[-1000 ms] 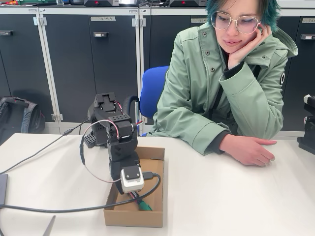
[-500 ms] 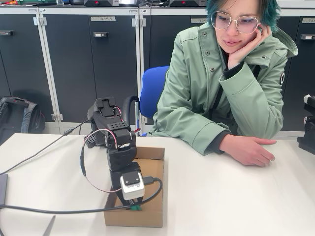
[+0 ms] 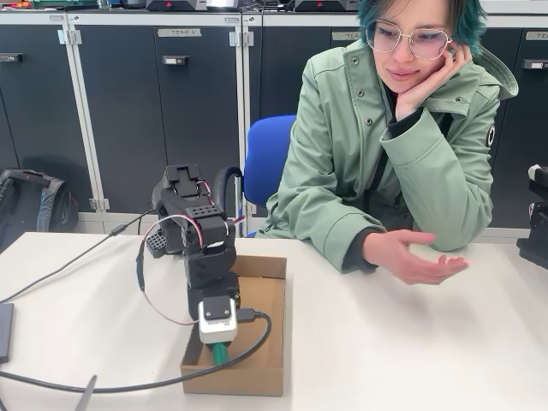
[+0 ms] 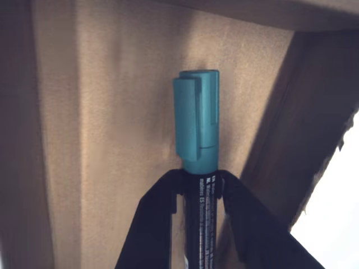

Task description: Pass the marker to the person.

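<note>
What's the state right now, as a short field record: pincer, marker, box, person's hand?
pincer: shut on the marker's black barrel, down inside the box
marker: green cap pointing away from the wrist camera, over the box floor
cardboard box: open-topped, on the white table
person's hand: lifted above the table, palm turned up

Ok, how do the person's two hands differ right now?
One hand is raised over the table, palm up and open, fingers toward the right of the fixed view; the other hand is up at the face, propping the cheek. The first is free to receive; the second is occupied. Both emerge from the same pale green jacket sleeves.
</note>
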`<state>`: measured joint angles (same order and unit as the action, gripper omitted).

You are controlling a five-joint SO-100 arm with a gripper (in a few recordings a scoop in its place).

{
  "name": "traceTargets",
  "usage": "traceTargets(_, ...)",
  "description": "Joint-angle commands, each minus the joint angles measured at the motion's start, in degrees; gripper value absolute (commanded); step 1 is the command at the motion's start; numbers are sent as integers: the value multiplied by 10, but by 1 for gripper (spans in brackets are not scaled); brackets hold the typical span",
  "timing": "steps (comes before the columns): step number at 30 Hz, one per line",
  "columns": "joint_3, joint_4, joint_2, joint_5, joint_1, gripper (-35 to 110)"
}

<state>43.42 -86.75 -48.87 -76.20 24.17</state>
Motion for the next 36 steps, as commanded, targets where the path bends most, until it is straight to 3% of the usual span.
traceTargets(1,4,-5,-109,66,26,-5)
traceTargets(10,-33,-46,-230,171,64,-5)
traceTargets(16,11,-27,-349,310,81,-5)
traceTargets(26,36,192,-475,408,143,-5)
traceTargets(36,75,320,-521,370,227,-5)
